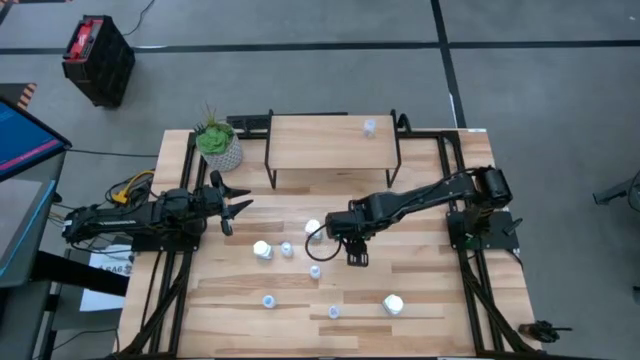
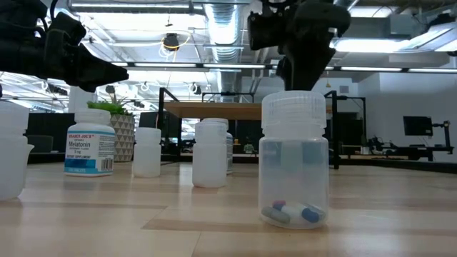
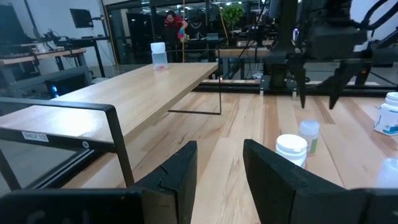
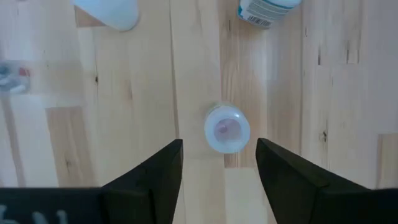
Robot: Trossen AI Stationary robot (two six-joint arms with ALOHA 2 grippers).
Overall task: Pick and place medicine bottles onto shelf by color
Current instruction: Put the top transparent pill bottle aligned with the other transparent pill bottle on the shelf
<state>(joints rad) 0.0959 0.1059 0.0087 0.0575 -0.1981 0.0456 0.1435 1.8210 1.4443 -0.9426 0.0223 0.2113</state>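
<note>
Reaching over mid-table, the right gripper (image 4: 219, 168) pointed straight down, fingers spread wide and empty, a small translucent bottle (image 4: 227, 128) standing just ahead of the gap between them with bare tabletop (image 4: 348, 112) around it. The left gripper (image 1: 232, 203) waited open beside the shelf (image 1: 330, 145).

One bottle (image 1: 369, 127) stands on the shelf (image 1: 320, 145); the other bottles (image 1: 287, 249) stand scattered before it

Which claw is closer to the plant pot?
Left. The left claw sits open just in front of the plant pot; the right claw hangs open over mid-table, farther off.
</note>
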